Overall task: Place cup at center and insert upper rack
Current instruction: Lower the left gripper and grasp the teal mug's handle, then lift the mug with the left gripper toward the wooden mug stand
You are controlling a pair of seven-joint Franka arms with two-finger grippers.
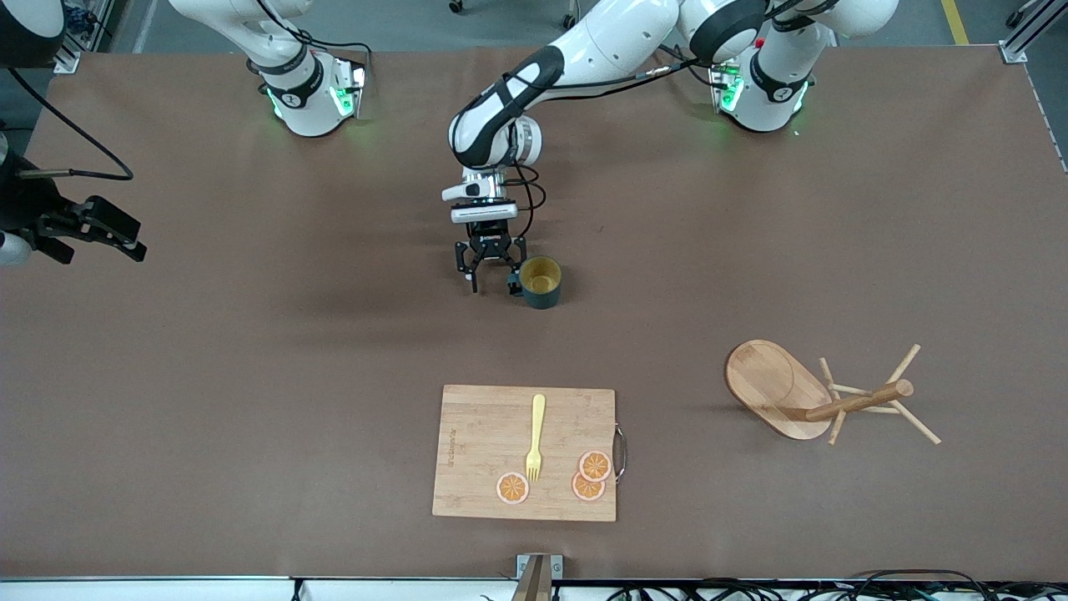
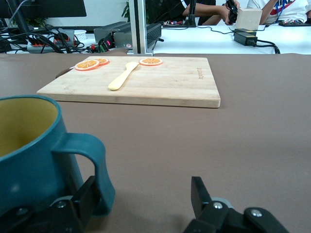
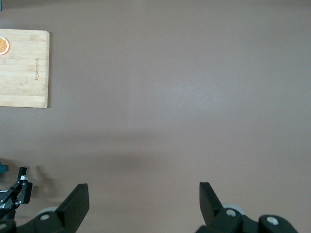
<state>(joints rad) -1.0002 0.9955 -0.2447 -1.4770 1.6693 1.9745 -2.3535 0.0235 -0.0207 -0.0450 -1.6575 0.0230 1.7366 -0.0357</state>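
The dark teal cup [image 1: 541,282] with a yellow inside stands upright near the table's middle. My left gripper [image 1: 492,280] is low at the table, right beside the cup on the side toward the right arm's end, and it is open. In the left wrist view one finger [image 2: 85,196] sits against the cup's handle [image 2: 95,165] and the other finger [image 2: 200,191] stands well apart; the gripper [image 2: 143,187] holds nothing. The wooden mug tree [image 1: 822,392] stands upright toward the left arm's end, pegs sticking out. My right gripper [image 1: 125,238] waits open and empty [image 3: 141,191] above the table at the right arm's end.
A bamboo cutting board [image 1: 526,451] lies nearer to the front camera than the cup, carrying a yellow fork [image 1: 535,436] and three orange slices [image 1: 588,476]. It also shows in the left wrist view [image 2: 160,87] and in the right wrist view [image 3: 24,68].
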